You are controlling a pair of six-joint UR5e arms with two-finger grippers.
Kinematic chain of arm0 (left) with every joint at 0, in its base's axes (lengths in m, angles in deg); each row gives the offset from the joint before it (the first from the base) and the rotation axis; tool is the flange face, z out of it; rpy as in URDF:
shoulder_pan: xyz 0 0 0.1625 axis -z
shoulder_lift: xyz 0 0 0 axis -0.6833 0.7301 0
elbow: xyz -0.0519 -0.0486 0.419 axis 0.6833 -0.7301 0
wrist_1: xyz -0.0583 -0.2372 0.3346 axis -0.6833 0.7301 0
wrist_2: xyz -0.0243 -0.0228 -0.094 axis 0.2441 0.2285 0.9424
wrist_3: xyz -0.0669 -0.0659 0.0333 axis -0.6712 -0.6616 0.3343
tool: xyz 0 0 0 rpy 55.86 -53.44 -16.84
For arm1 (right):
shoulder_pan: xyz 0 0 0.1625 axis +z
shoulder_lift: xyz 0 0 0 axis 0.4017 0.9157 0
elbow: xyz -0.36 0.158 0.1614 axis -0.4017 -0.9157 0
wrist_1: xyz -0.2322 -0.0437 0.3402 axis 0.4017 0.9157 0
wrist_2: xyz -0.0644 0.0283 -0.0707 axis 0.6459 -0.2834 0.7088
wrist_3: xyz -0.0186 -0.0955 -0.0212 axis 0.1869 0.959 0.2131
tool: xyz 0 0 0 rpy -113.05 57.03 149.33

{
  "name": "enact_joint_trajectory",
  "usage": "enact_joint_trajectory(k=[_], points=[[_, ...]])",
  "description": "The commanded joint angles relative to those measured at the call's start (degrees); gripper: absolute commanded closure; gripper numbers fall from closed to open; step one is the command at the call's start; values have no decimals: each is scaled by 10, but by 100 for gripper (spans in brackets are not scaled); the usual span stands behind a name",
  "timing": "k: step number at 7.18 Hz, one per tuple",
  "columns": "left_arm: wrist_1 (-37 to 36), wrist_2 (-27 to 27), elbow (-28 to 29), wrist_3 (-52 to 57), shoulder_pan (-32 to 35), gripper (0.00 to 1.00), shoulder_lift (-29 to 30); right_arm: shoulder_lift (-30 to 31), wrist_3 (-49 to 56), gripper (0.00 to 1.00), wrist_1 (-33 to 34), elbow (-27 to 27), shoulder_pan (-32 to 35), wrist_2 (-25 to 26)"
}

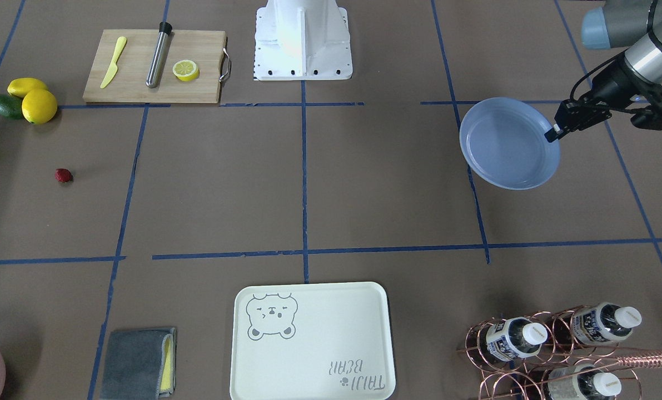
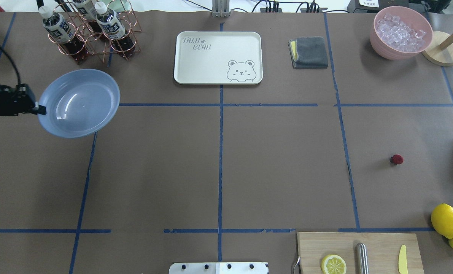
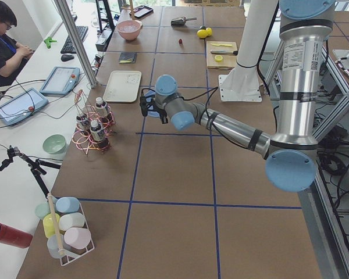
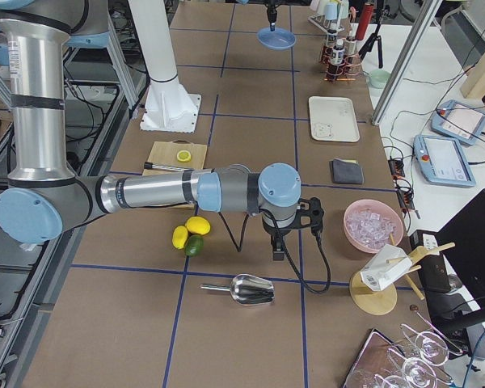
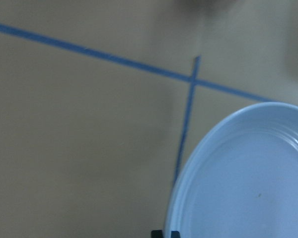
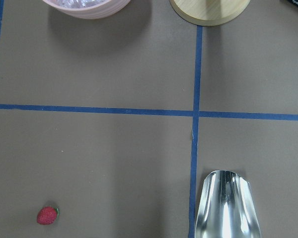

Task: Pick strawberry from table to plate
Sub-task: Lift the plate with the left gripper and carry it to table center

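Note:
The strawberry [image 1: 63, 175] [image 2: 397, 159] lies alone on the brown paper table [image 1: 364, 183], and it shows at the lower left of the right wrist view [image 6: 47, 215]. The pale blue plate [image 1: 508, 144] [image 2: 78, 102] [image 5: 248, 178] is far from it, on the other side of the table. My left gripper [image 1: 554, 132] [image 2: 40, 110] is shut on its rim. My right gripper [image 4: 279, 250] shows only in the exterior right view, hanging above the table near the lemons. It is open.
A cutting board [image 1: 153, 66] holds a lemon half, a yellow knife and a metal rod. Lemons and an avocado [image 1: 8, 105] sit near the strawberry. A bear tray [image 1: 308, 344], bottle rack [image 1: 553, 344], grey cloth [image 1: 136, 361], ice bowl [image 2: 401, 32] and metal scoop [image 6: 228, 203] stand around.

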Motion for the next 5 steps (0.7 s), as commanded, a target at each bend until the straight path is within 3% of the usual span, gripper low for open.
enact_joint_trajectory(k=[1,3,4,5], points=[[-40,-89,-9,-163,-110,100,101,-1,0,0,0,0,-2,0],[-153,-232,13,-243,-248,100,229,-2,0,0,0,0,-5,0],[-152,-275,45,-271,-288,100,249,-2,0,0,0,0,-7,0],[-150,-278,65,-276,-292,100,257,-5,0,0,1,0,-8,0]])
